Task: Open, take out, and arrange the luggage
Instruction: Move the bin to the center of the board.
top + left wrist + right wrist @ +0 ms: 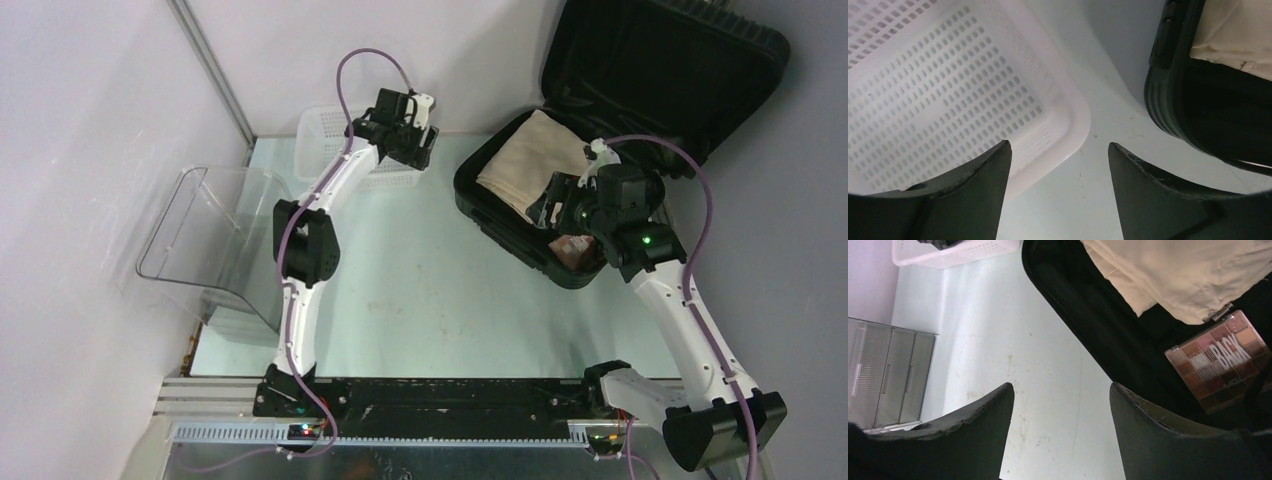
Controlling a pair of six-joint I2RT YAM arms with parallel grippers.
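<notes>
The large black hard-shell suitcase with its ribbed shell and rounded corners (660, 75) lies open at the far right of the pale green table (430, 290). Its lower half is flat on the tabletop and its lid is tipped up against the back wall, showing the black fabric lining. Inside the lower half a folded beige cloth (525, 165) takes up the far part. Just beside the cloth's near edge lies a flat rectangular eyeshadow palette with rows of brown and pink pans under a clear lid (1220, 360). The right gripper (1060, 390) hangs over the suitcase's left rim, one dark finger above the rim and the other above bare table. Its jaws stand apart and it has nothing in its grasp. Across the table the left gripper (1058, 145) is poised at the near right corner of a white perforated plastic basket (948, 100) that stands against the back wall. It is likewise spread and grasping nothing, with the basket's corner and some tabletop between its fingers. The basket and the suitcase are near one another, with a strip of table between them. The basket is empty – the right wrist view catches only a sliver of the left gripper above it. At the left edge stand a clear curved plastic bin (210, 240) and, below it, a small grey translucent drawer unit (888, 375).
</notes>
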